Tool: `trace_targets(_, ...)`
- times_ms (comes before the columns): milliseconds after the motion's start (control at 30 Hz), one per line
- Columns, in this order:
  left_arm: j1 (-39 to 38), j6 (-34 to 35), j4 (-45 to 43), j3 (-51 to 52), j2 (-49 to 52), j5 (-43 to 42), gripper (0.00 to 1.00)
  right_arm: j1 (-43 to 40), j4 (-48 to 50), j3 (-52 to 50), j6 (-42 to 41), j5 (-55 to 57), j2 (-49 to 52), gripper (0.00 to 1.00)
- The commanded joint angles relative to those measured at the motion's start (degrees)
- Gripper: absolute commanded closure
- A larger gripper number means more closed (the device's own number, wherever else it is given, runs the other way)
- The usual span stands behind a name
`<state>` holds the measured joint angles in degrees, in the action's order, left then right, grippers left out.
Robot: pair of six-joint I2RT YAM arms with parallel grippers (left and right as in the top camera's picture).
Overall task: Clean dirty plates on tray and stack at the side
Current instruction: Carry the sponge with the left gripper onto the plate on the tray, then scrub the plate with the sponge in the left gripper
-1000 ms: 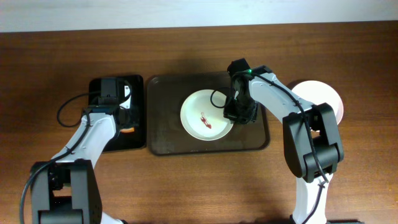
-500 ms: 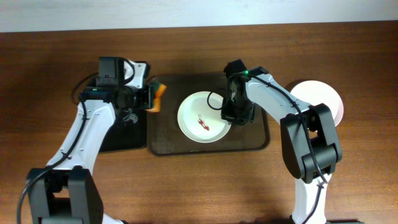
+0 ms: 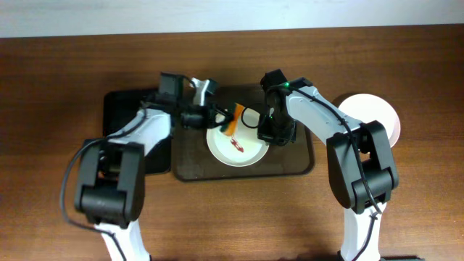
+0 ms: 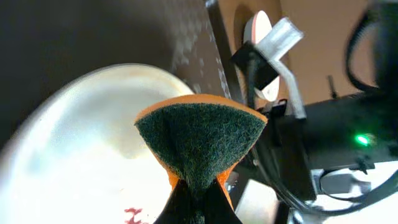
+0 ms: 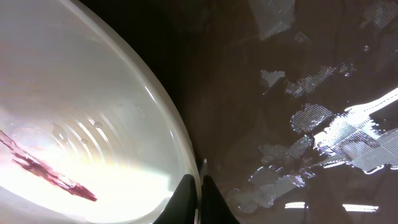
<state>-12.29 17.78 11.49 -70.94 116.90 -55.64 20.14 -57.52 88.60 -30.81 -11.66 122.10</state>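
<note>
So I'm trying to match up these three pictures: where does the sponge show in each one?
Overhead: the sponge sits just above the picture's centre, at the upper rim of the plate.
Left wrist: it fills the middle, dark green face toward the camera, with the plate behind it.
Right wrist: not in it.
Shared landmark: the white plate with its red smear shows in all three.

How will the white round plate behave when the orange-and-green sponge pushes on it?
Probably won't slide far: the right tool pinches the white round plate at its rim. Its glossy glaze looks slippery, so it may pivot. The pinched orange-and-green sponge likely squashes softly.
</note>
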Motion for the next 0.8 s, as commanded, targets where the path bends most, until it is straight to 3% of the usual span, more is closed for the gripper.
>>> trace_targets(0, -2.6, 10.8, -1.2, -0.4, 3.6, -3.5, 1.00, 0.5, -0.2, -0.3, 0.8, 0.8, 0.7, 0.96)
trace_targets(167, -5.7, 13.4, -1.3, -0.4, 5.7, -2.9, 1.00, 0.5, -0.2, -0.3, 0.8, 0.8, 0.7, 0.96)
trace_targets(467, -6.4, 14.7, 5.8, -0.4, 5.9, 8.3, 1.00, 0.5, -0.6, -0.3, 0.8, 0.8, 0.7, 0.96)
trace_targets(567, -6.2, 11.1, 8.7, -0.4, 5.9, 19.7, 1.00, 0.5, -0.7, -0.3, 0.8, 0.8, 0.7, 0.96)
trace_targets(767, -4.0, 7.3, 8.9, -0.5, 4.9, 25.3, 1.00, 0.5, -0.8, -0.3, 0.8, 0.8, 0.7, 0.96)
